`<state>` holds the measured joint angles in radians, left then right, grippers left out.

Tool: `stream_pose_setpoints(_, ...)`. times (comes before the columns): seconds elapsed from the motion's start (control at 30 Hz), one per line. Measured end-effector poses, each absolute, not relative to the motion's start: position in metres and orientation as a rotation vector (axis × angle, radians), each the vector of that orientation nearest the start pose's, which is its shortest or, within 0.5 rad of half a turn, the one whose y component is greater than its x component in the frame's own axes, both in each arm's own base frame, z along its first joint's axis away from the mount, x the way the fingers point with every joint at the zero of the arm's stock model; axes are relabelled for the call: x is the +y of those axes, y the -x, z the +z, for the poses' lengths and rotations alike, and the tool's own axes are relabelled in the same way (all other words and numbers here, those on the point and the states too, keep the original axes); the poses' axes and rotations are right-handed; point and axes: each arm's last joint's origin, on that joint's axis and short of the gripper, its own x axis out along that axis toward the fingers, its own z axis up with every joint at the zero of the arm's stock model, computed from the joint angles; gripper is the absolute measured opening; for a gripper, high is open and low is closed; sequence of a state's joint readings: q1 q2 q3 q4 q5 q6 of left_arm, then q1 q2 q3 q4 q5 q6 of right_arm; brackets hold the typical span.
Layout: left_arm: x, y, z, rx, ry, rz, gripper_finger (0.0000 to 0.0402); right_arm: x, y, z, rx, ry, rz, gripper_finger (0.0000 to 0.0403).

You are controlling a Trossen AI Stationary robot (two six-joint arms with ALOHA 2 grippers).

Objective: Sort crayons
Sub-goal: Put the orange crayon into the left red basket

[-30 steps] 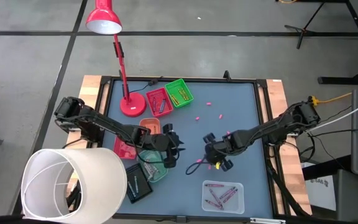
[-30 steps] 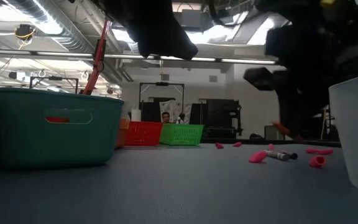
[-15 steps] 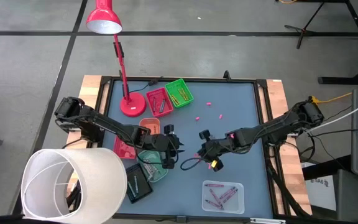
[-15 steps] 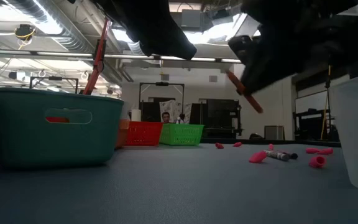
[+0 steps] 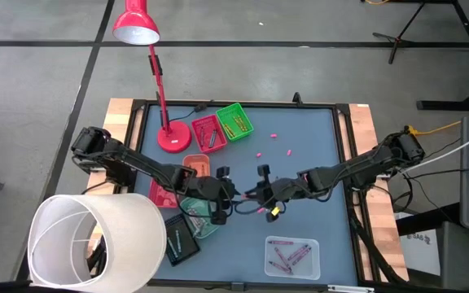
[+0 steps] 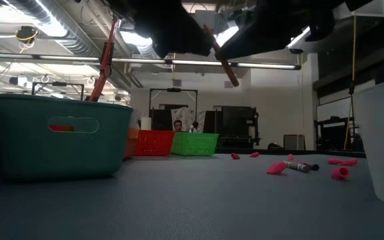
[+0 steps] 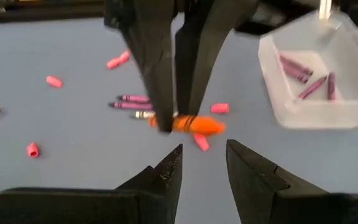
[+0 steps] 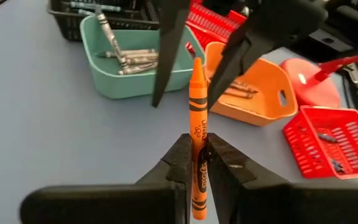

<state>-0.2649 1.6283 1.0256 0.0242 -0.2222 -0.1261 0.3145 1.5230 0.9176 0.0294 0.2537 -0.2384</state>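
Mid-surface (image 5: 316, 146), your two tools meet tip to tip above the blue mat. Right tool (image 5: 260, 193) is pinching an orange crayon (image 8: 196, 118) w/ the stick clamped between its fingers (image 8: 180, 163), far end poking out toward the left tool (image 5: 226, 189). Left tool's fingers (image 7: 166, 177) are spread, w/ the crayon (image 7: 188, 124) lying crosswise just past their tips; in the right wrist view they sit either side of the crayon's free end, can't tell if touching. Low view shows the crayon (image 6: 222, 62) tilted and held well off the surface.

Near the left tool you've got a teal tray (image 8: 98, 53) holding grey crayons (image 8: 120, 55), an orange tray (image 8: 272, 84) beside it and a red mesh tray (image 8: 328, 140) further out. Clear tray (image 7: 328, 87) w/ purple crayons (image 7: 303, 68) sits toward the front edge. Loose on the surface: a couple of purple crayons (image 7: 132, 102) and scattered pink bits (image 7: 53, 81). Green tray (image 5: 234, 120) and red lamp (image 5: 137, 24) at the back
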Motion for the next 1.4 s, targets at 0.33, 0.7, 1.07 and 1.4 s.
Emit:
stream_pose_setpoints(0.33, -0.0861, -0.3438, 0.2301, 0.503, -0.005, 0.006, 0.0108, 0.0924, -0.3099, 0.2254, 0.545, 0.320, 0.086, 0.0040)
stream_pose_setpoints(0.7, -0.0841, -0.3440, 0.2305, 0.493, -0.019, 0.063, 0.0108, 0.0924, -0.3099, 0.2253, 0.546, 0.319, 0.086, 0.0040)
stream_pose_setpoints(1.07, -0.0848, -0.3466, 0.2358, 0.432, -0.002, 0.066, 0.0108, 0.0924, -0.3099, 0.2253, 0.546, 0.319, 0.086, 0.0040)
stream_pose_setpoints(1.4, -0.0848, -0.3468, 0.2360, 0.429, -0.008, 0.063, 0.0105, 0.0928, -0.3110, 0.2274, 0.522, 0.312, 0.084, 0.0040)
